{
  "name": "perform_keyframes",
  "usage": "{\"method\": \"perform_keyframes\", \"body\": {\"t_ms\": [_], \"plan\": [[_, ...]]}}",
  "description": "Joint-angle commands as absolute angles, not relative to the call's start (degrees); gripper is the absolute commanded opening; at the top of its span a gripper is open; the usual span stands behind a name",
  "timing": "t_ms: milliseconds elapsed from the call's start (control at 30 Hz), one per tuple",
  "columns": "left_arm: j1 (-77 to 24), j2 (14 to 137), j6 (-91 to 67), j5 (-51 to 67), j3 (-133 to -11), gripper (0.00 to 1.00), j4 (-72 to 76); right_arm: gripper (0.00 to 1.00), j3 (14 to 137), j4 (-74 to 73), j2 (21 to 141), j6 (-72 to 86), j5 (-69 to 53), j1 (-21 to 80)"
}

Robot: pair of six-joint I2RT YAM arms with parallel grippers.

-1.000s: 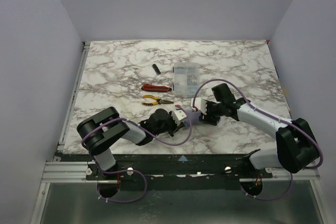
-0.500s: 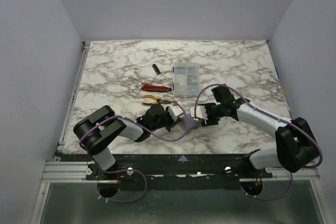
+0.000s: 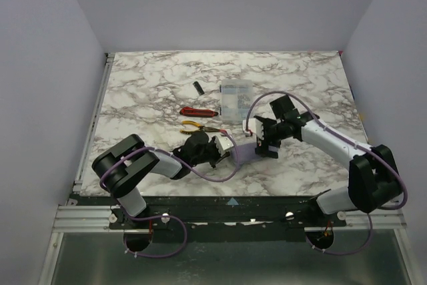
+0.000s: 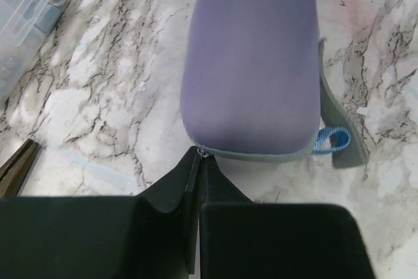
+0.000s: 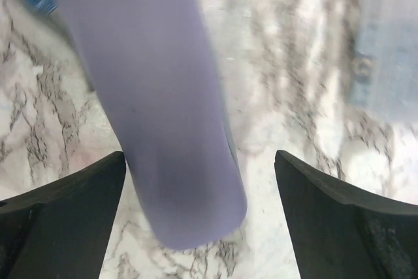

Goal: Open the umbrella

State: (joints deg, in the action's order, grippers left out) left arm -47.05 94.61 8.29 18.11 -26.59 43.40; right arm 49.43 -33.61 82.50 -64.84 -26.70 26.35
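Folded lavender umbrella (image 3: 244,151) is lying on the marble table (image 3: 147,91). Left gripper (image 3: 220,147) is pinching its left end, and right gripper (image 3: 261,139) is hanging wide open at its right end. Red utility knife (image 3: 198,111), yellow-handled pliers (image 3: 199,126) and clear plastic box (image 3: 237,98) are sitting just farther back.

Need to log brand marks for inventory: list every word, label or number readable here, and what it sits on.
None can be read in any view.
Clear plastic box: any marking is too small to read.
Umbrella: plain fabric, no print shows.
Red utility knife, yellow-handled pliers: too small to tell.
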Motion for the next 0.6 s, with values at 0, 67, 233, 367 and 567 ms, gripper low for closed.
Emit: {"method": "perform_keyframes", "body": {"t_ms": [0, 67, 233, 367, 567], "plan": [[-48.6, 93.8, 7.1, 19.1, -26.1, 0.0, 43.8, 0.98, 54.5, -36.1, 78.2, -44.4, -27.4, 22.6], [-48.9, 94.3, 6.2, 18.1, -26.3, 0.0, 44.1, 0.98, 55.8, -37.4, 77.0, -38.8, -26.2, 20.2], [-50.4, 95.3, 4.3, 14.8, -27.1, 0.0, 44.7, 0.99, 61.9, -40.9, 78.5, -20.9, -23.6, 10.1], [-53.0, 95.9, 3.6, 12.3, -28.1, 0.0, 44.6, 0.99, 70.6, -50.1, 85.4, -6.3, -20.6, 5.5], [-56.5, 97.7, 1.7, 9.5, -31.1, 0.0, 42.7, 0.99, 70.6, -57.3, 90.4, 5.9, -27.0, 4.4]]}}
